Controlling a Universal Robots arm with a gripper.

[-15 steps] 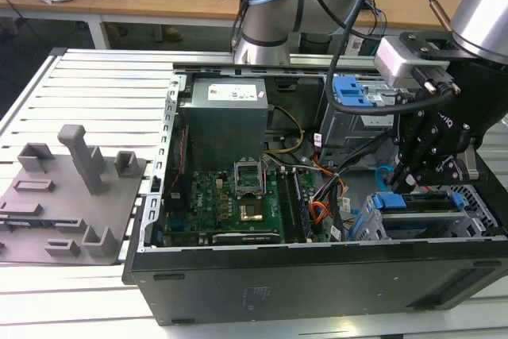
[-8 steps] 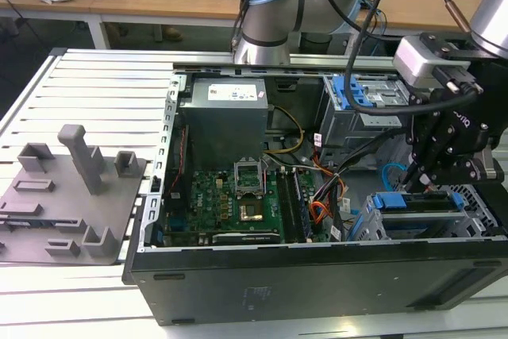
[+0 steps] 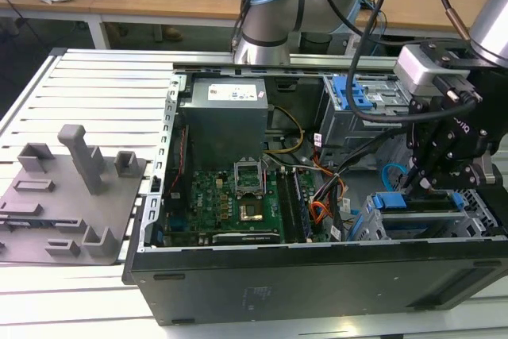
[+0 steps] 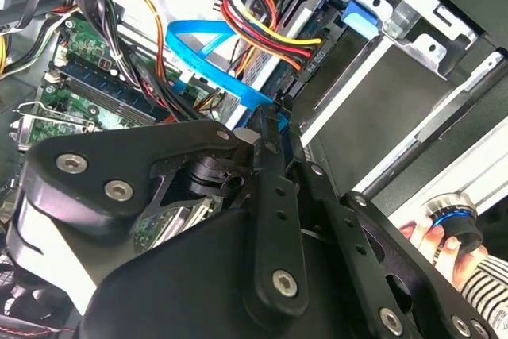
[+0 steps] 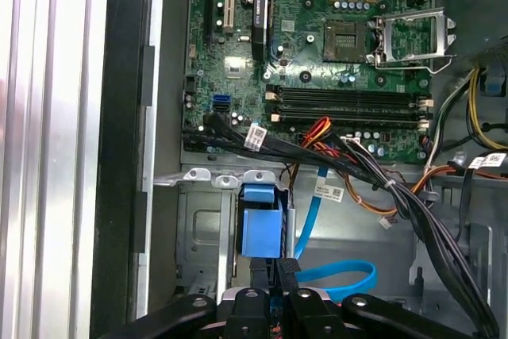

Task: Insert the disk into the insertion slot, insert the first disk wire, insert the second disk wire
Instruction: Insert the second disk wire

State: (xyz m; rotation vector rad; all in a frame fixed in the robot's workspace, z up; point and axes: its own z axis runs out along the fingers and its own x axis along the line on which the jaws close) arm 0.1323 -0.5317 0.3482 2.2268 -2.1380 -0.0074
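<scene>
The disk sits in the insertion slot (image 3: 476, 210), with its blue carrier end (image 3: 397, 202) showing at the cage's mouth (image 5: 202, 232). The same blue end (image 5: 262, 224) lies just beyond my fingertips. My gripper (image 3: 418, 186) hangs over that end at the case's corner on the exterior view's right. In both wrist views its black fingers (image 4: 268, 129) stand close together, gripper (image 5: 274, 269) pinching the end of the flat blue disk wire (image 5: 337, 277). That blue wire (image 4: 202, 57) loops back toward the motherboard. A red, yellow and black wire bundle (image 4: 258, 17) ends in a black plug beside the fingertips.
The open computer case (image 3: 317, 275) lies on a slatted table. Inside are the motherboard (image 3: 230, 200), a power supply (image 3: 222, 113) and a taller grey cage with a blue latch (image 3: 349, 93). A grey fixture plate (image 3: 67, 196) lies on the exterior view's left. A person's hand (image 4: 432, 236) shows beside the case.
</scene>
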